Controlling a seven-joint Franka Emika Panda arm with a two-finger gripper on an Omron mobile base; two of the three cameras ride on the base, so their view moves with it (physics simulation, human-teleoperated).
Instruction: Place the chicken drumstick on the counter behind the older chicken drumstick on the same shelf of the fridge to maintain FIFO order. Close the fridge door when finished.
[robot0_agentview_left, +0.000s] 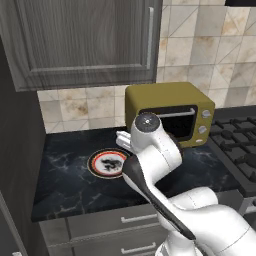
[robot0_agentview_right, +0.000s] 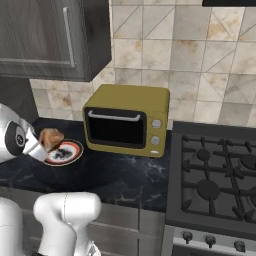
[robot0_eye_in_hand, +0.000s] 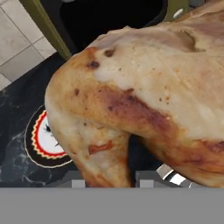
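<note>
Your gripper is clamping shut on the chicken drumstick, holding it in the air to the right of the plate. That plate, with its red and black rim, is sitting on the black marble table, beside the olive-yellow toaster oven. A gas stove is standing to the right of the table.

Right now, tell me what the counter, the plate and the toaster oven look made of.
The counter looks like polished black marble or an imitation: thin white veins on a dark slab. The plate looks like glazed ceramic, with a dark rim, a red-and-white ring and a black motif. The toaster oven looks like painted metal, matte olive-yellow, with a dark glass door and pale, possibly metal, knobs and handle.
</note>
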